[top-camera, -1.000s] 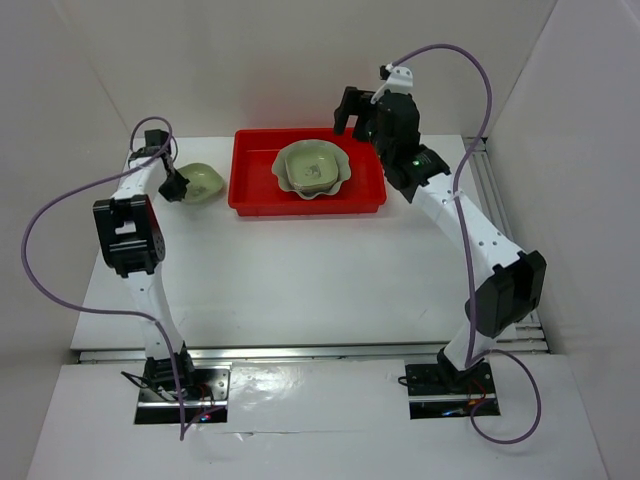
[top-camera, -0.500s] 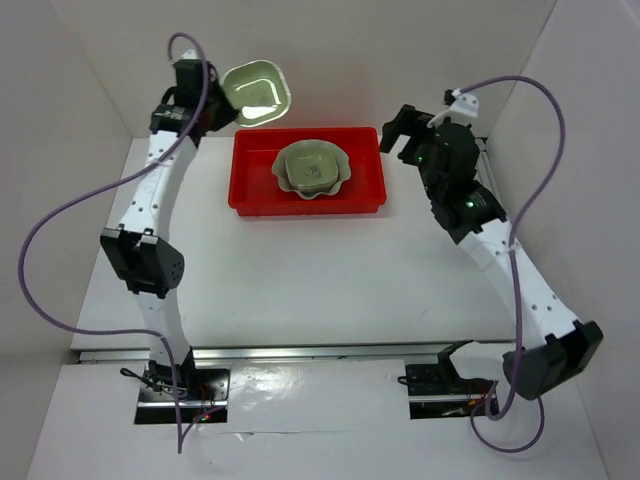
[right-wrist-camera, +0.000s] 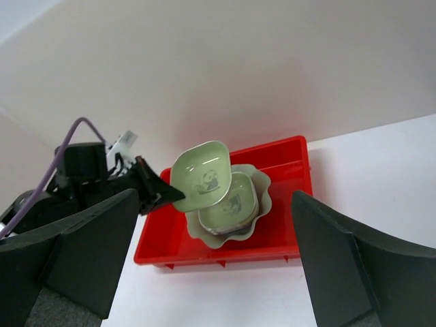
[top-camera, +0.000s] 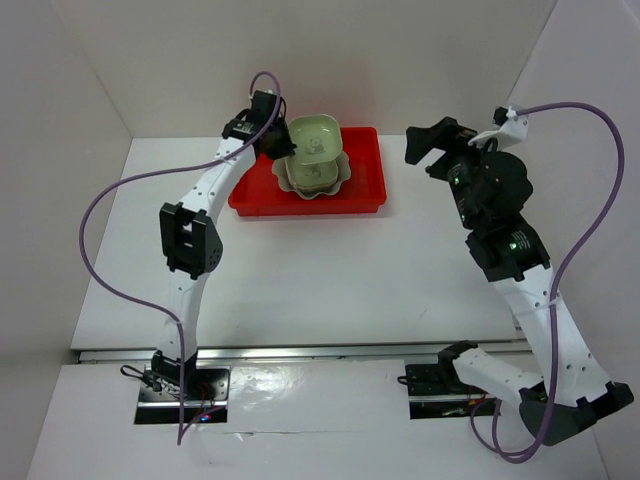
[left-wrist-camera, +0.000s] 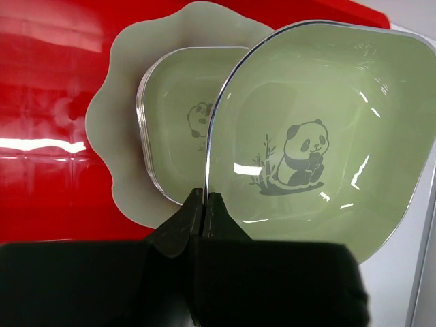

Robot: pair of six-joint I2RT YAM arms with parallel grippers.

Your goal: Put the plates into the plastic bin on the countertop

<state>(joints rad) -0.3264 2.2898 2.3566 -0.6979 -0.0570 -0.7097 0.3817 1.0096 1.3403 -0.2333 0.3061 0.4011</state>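
Note:
My left gripper [top-camera: 283, 143] is shut on the rim of a small green panda dish [top-camera: 316, 136], holding it tilted above the red plastic bin [top-camera: 250, 195]. In the left wrist view my left gripper [left-wrist-camera: 205, 199] pinches the dish [left-wrist-camera: 327, 143] at its edge. Below it, another small green dish [left-wrist-camera: 178, 129] sits on the large pale-green scalloped plate [left-wrist-camera: 116, 150] inside the bin [left-wrist-camera: 48, 102]. My right gripper [top-camera: 428, 143] is open and empty, raised to the right of the bin. The right wrist view shows the held dish [right-wrist-camera: 202, 176], the stack [right-wrist-camera: 235, 204] and the bin [right-wrist-camera: 286, 231].
The white countertop [top-camera: 320, 270] is enclosed by white walls. A metal rail [top-camera: 490, 190] runs along its right edge. The left arm's purple cable [top-camera: 110, 220] loops out to the left.
My left gripper has carried the green dish from the back left to above the stack in the bin. My right gripper has drawn back to the right, away from the bin.

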